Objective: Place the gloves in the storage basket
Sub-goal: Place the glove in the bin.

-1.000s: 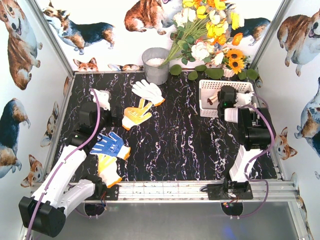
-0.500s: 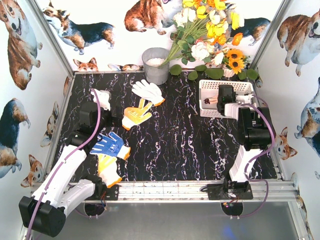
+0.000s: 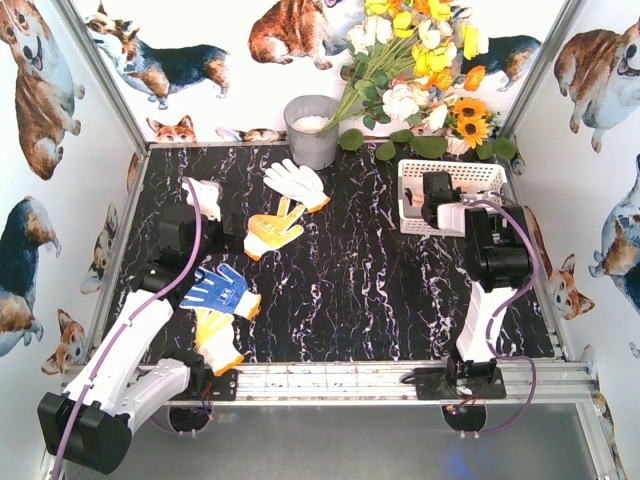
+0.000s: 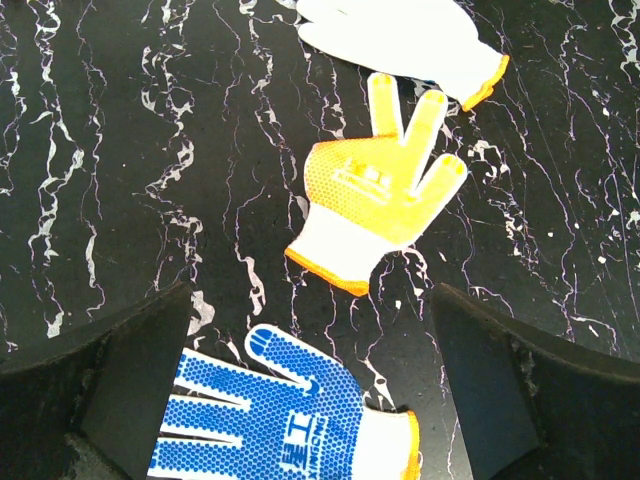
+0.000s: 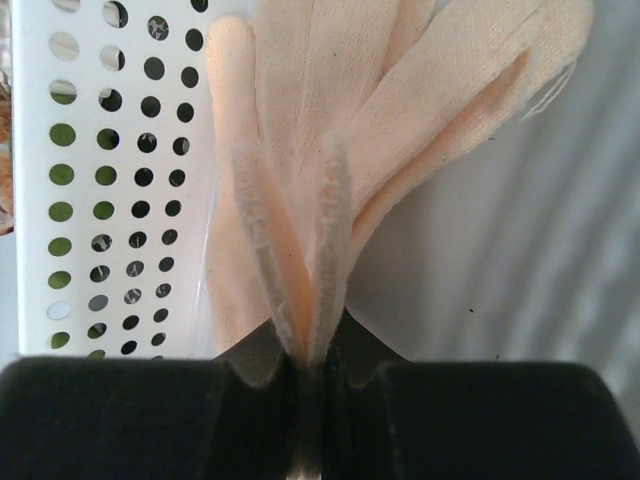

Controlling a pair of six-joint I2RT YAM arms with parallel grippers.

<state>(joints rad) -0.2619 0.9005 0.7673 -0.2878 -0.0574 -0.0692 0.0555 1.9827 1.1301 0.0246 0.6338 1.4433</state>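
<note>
Right wrist view: my right gripper (image 5: 305, 360) is nearly closed, pinching a fold of the beige glove (image 5: 330, 110), whose fingers fan toward the top of the frame. The basket (image 5: 100, 180) wall, with its round holes, fills the left side. The smooth pale surface on the right looks like the basket floor, so I judge the glove is already inside it. In the top view, this gripper sits over the basket's left part, in the upper right of the frame.

The step in hand is the release. To do it well, I should lower until the glove's fingers lie on the floor, then open fully. After that I lift straight up, so the limp knit slides off my pads instead of riding back out. I should also stay off the perforated wall, where a loop of yarn could snag.

My left gripper (image 4: 310, 330) is spread wide and holds nothing. In its own view, the blue glove (image 4: 290, 420) lies just under it at the bottom edge. The yellow glove (image 4: 380, 190) lies right of centre and the white glove (image 4: 400, 35) at the top. The top view adds a second yellow glove (image 3: 218, 340) at lower left. Four gloves lie outside the basket, so I judge most of the task is still ahead.
</note>
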